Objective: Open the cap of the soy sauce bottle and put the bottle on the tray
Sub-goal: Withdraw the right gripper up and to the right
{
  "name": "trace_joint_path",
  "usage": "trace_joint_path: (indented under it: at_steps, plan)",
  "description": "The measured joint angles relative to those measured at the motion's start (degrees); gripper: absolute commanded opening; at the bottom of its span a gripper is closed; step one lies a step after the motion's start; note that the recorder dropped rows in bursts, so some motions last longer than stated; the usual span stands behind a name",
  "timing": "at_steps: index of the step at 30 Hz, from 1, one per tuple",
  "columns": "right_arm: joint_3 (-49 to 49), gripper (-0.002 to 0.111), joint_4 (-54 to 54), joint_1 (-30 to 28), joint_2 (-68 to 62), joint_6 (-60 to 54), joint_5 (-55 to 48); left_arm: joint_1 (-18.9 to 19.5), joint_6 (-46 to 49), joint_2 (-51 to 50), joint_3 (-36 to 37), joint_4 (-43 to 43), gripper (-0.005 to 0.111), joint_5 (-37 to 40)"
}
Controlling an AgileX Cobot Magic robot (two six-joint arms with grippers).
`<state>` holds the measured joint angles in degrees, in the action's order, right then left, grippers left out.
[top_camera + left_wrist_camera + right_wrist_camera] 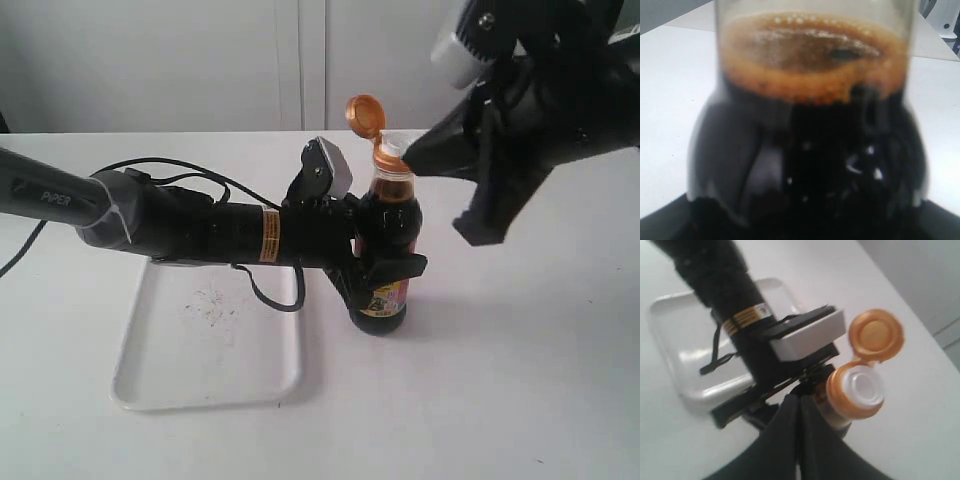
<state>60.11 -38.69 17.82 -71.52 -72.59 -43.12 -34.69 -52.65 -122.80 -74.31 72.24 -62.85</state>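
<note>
beside the tray (135, 385), on the counter (520, 380), left gripper (385, 265) is clamping the soy sauce bottle (388, 300); cap (365, 115) flipped open, right gripper (420, 158) jaws closed. carrying it upright avoids spills.

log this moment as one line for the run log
cap: flipped open | bottle: upright on table right of tray, not on it | left pincer: shut on bottle | right pincer: shut, tips at spout

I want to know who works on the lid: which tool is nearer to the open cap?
Right. The right tool has its shut tip beside the spout, just under the flipped-up cap. The left tool is lower, clamped around the body of the soy sauce bottle.
</note>
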Motion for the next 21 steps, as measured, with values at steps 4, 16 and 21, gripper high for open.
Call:
trace_joint_path:
  at_steps: [4, 16, 21]
  plan:
    - [1.98, 0.000, 7.69, -1.59, 0.00, 3.07, -6.55, 0.00, -0.13, 0.15, 0.00, 0.00, 0.000, 0.20]
    - [3.74, 0.000, 36.29, -6.71, 0.00, 45.10, -2.20, 0.00, -0.75, 0.13, 0.00, 0.00, 0.000, 0.43]
    - [3.63, 0.000, 37.01, -9.71, 0.00, 54.73, 0.60, 0.00, -1.13, 0.44, 0.00, -0.28, 0.000, 0.79]
